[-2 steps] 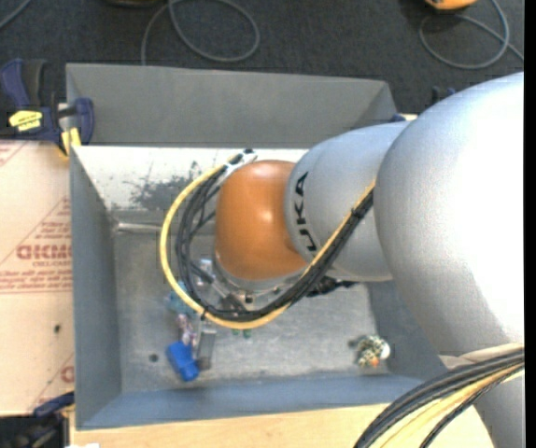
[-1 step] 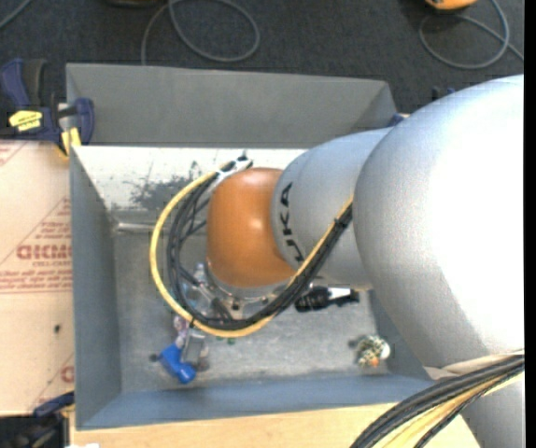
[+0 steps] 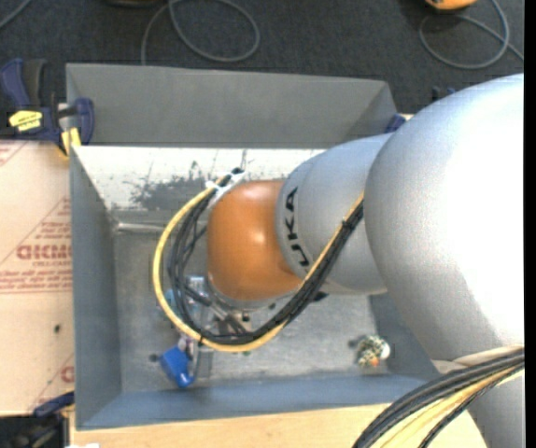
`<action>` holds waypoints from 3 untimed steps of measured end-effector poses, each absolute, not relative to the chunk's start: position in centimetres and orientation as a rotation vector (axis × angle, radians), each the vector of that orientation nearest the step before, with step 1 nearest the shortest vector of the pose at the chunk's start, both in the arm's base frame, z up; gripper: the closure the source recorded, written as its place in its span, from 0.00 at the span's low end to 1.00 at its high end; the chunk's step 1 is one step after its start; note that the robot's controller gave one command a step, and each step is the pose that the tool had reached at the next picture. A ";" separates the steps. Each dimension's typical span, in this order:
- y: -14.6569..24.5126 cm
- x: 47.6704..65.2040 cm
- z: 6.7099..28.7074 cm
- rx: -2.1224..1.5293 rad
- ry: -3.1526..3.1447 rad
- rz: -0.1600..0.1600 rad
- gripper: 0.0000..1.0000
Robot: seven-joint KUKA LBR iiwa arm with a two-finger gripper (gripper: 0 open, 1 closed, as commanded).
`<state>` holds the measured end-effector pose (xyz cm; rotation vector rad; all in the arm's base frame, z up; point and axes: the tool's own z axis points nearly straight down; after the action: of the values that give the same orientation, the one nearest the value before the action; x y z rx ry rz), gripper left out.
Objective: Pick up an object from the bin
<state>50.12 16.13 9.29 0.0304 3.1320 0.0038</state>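
My gripper hangs low over the front left part of the bin floor, mostly hidden under the arm's orange cover and its looped cables. A small blue thing of blocky shape lies on the floor just below and to the left of the gripper, close to the front wall. Whether the gripper touches it I cannot tell. A small pale, greenish lump rests alone near the front right corner, well away from the gripper.
The arm comes in from the right and covers the bin's middle and right side. Bare grey floor shows along the left wall and along the front between the two things. The back wall is scuffed dark.
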 end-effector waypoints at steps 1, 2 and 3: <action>16.8 49.2 8.5 -0.265 3.121 0.001 0.00; 17.0 48.8 7.8 0.048 3.134 0.005 0.00; 19.2 47.2 7.1 -0.161 3.133 -0.001 1.00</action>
<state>47.19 19.19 7.06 -0.1612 3.1329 -0.0012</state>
